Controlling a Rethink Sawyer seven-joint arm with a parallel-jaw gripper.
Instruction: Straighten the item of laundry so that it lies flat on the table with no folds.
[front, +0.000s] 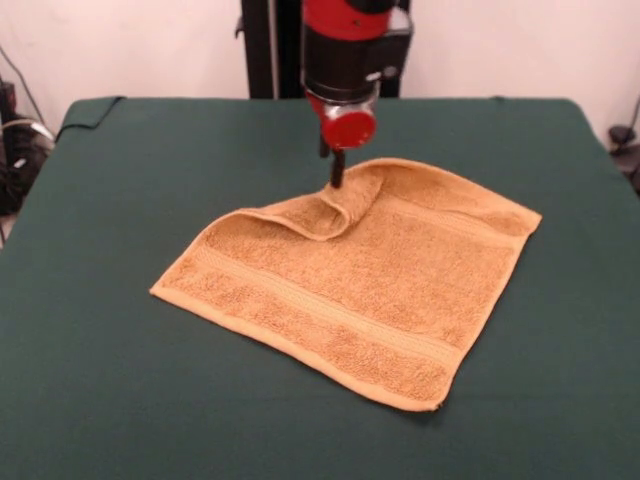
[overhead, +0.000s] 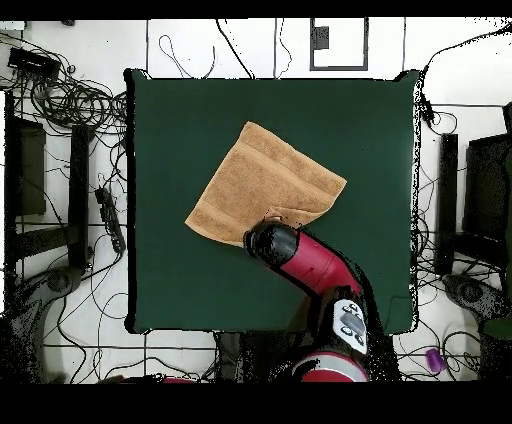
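Observation:
The orange-tan towel (front: 360, 290) lies on the dark green table (front: 110, 220), turned like a diamond near the middle. Most of it is flat. Its far corner is folded over onto the towel in a curled flap (front: 345, 205). My gripper (front: 337, 178) comes straight down onto the top of that flap, and its dark fingers are open at the towel's edge. In the overhead view the towel (overhead: 262, 178) lies at the centre of the table (overhead: 180, 110). The red arm (overhead: 312, 265) covers the gripper and the towel's corner nearest the robot.
The black pedestal column (front: 268, 50) stands behind the table's far edge. In the overhead view, tangled cables (overhead: 70, 100) and black stands (overhead: 445, 200) lie on the floor on both sides of the table. Green cloth surrounds the towel on all sides.

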